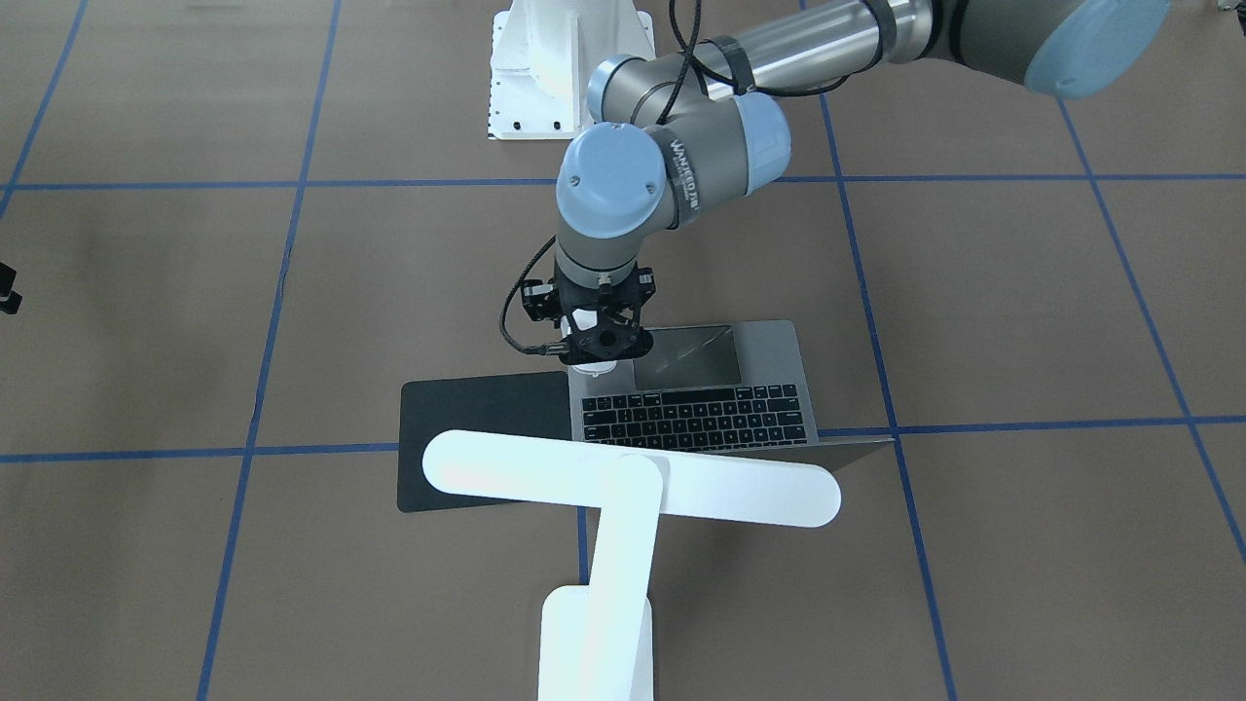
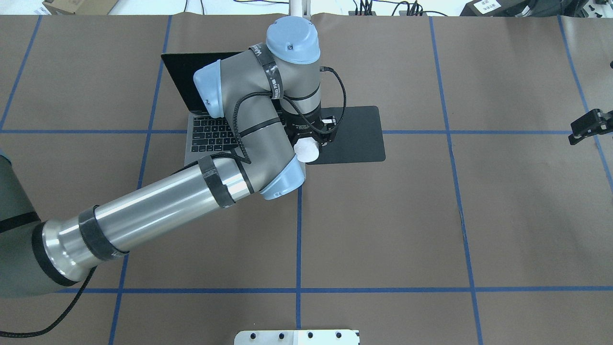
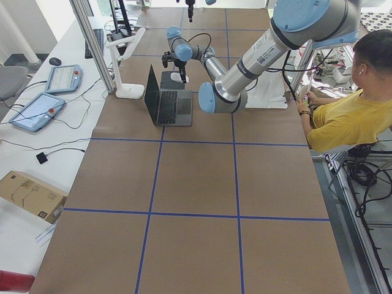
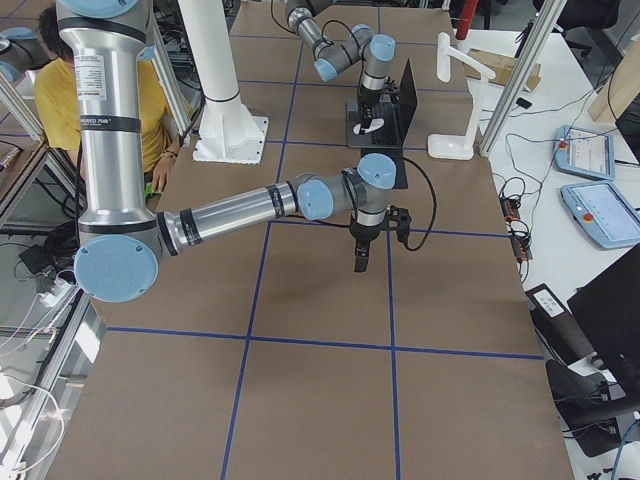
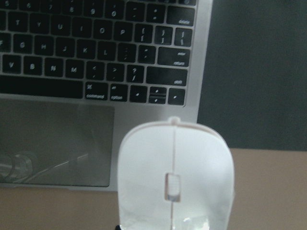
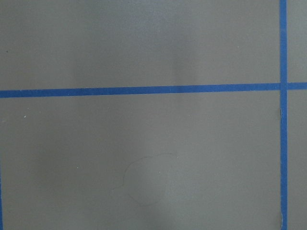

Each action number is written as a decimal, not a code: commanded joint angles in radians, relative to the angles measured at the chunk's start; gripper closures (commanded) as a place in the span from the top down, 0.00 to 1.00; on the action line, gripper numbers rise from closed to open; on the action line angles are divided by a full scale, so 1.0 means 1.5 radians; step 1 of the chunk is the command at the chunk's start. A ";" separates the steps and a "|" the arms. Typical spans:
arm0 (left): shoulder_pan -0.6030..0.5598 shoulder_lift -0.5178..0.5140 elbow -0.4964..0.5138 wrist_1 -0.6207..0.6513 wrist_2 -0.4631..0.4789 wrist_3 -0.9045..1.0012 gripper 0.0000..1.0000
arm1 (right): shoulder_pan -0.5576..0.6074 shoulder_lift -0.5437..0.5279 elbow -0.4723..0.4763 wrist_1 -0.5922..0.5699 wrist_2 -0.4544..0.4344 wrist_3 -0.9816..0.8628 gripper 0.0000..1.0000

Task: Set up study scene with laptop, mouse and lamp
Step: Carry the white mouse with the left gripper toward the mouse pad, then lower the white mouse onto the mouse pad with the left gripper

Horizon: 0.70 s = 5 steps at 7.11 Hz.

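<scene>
The mouse (image 5: 175, 182), a small glossy white oval, sits clamped in my left claw (image 1: 602, 350), jaws closed on its sides. It is over the front corner of the slim dark-grey open laptop (image 1: 720, 389), beside the flat black square pad (image 1: 477, 404). My right claw (image 2: 586, 127) is well apart; I cannot tell its opening.

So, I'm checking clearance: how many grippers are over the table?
2. The left gripper holds the mouse at the laptop's front corner, beside the black pad. The right gripper hangs over bare table, away from the laptop.
</scene>
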 commanded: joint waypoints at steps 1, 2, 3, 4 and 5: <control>0.000 -0.058 0.120 -0.072 0.036 -0.005 0.24 | 0.000 0.000 -0.001 0.000 0.002 0.000 1.00; 0.000 -0.071 0.156 -0.110 0.045 -0.010 0.25 | 0.000 0.000 -0.002 0.000 0.002 0.000 1.00; 0.001 -0.089 0.196 -0.148 0.074 -0.026 0.29 | 0.000 0.000 -0.002 0.000 0.001 0.000 1.00; 0.002 -0.107 0.244 -0.187 0.079 -0.029 0.34 | 0.000 0.000 -0.002 0.000 0.003 0.000 1.00; 0.002 -0.111 0.256 -0.200 0.079 -0.029 0.43 | 0.000 0.000 -0.002 0.000 0.003 0.000 1.00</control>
